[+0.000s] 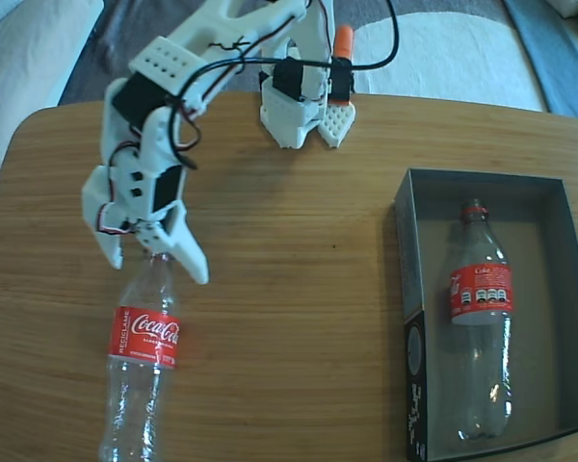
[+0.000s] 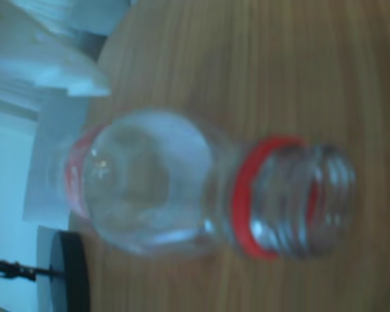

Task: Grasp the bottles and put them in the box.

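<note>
Lower left of the fixed view: gripper (image 1: 161,266), jaws apart, straddles the loose bottle (image 1: 143,371) neck; lower squarely, then clamp below the ring.

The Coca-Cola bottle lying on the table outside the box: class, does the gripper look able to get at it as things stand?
Probably yes. The gripper hangs open right over the neck of the bottle on the table, one finger on each side, nothing between. The box stands well off to the right in the fixed view.

Fixed view: high above table (image 1: 299,289), facing arm base. Wrist view: very close, blurred, facing bottle (image 2: 182,188) neck; both show bottle (image 1: 144,356).
</note>
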